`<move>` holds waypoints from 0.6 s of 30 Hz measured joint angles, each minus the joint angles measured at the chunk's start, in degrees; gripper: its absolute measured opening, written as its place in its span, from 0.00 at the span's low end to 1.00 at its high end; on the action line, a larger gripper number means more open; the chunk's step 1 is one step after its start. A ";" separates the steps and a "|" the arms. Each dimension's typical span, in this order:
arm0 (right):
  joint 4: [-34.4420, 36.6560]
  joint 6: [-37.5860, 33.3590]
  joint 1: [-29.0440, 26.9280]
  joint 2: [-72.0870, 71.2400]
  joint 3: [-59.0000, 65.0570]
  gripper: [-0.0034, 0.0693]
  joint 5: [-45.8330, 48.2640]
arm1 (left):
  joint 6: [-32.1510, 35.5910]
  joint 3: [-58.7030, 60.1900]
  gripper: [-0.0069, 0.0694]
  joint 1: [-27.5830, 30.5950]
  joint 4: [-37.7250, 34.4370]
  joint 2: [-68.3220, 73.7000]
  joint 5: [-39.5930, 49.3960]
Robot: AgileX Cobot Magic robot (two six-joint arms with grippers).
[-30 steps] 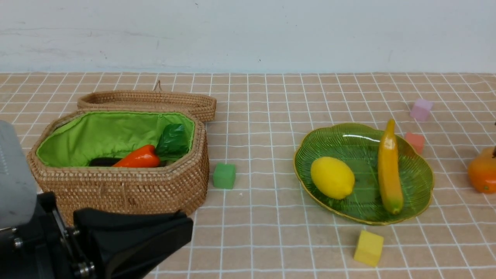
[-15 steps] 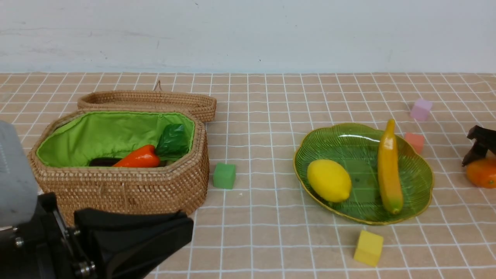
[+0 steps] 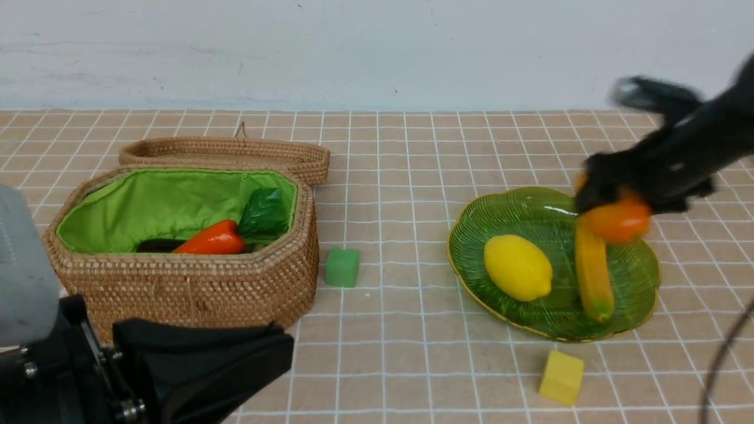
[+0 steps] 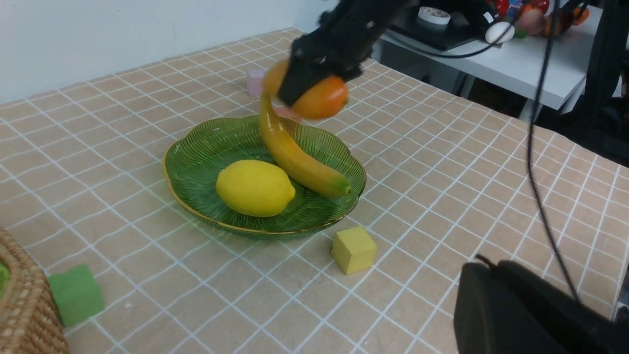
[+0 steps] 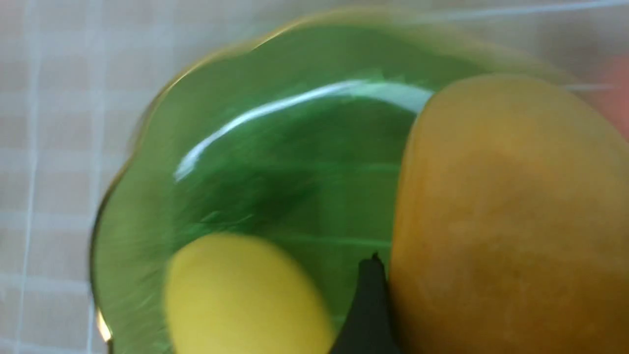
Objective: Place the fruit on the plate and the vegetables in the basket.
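My right gripper [image 3: 612, 197] is shut on the oval orange fruit [image 3: 617, 221] and holds it in the air over the back right of the green plate [image 3: 471, 235], just above the banana's far end. The lemon [image 3: 518, 267] and the banana [image 3: 594, 277] lie on the plate. In the right wrist view the orange fruit [image 5: 511, 221] fills the right side, pressed against one black finger [image 5: 371, 305]. The wicker basket [image 3: 194, 288] holds the red pepper, the dark eggplant [image 3: 158, 245] and a green piece [image 3: 262, 213]. My left gripper [image 3: 283, 353] hangs shut and empty at the near left.
A green cube [image 3: 341, 267] sits between the basket and the plate. A yellow cube [image 3: 561, 377] lies in front of the plate. The basket's lid [image 3: 224, 154] lies flat behind it. A pink cube [image 4: 255, 82] shows behind the plate in the left wrist view.
The right gripper took the orange fruit off the table at the far right, then carried it up and left over the plate. The lemon shifted slightly on the plate. The left arm stayed still.
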 joint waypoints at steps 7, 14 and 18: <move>-2.38 0.55 3.88 2.98 0.40 0.96 -3.85 | 0.00 0.00 0.08 0.00 2.25 0.00 2.03; -4.73 3.61 3.88 -9.86 0.61 0.90 5.21 | -0.02 0.30 0.07 0.00 4.17 -0.72 2.16; -7.93 5.87 3.88 -20.41 4.76 0.73 10.49 | -0.96 4.59 0.07 0.00 4.17 -5.13 -1.25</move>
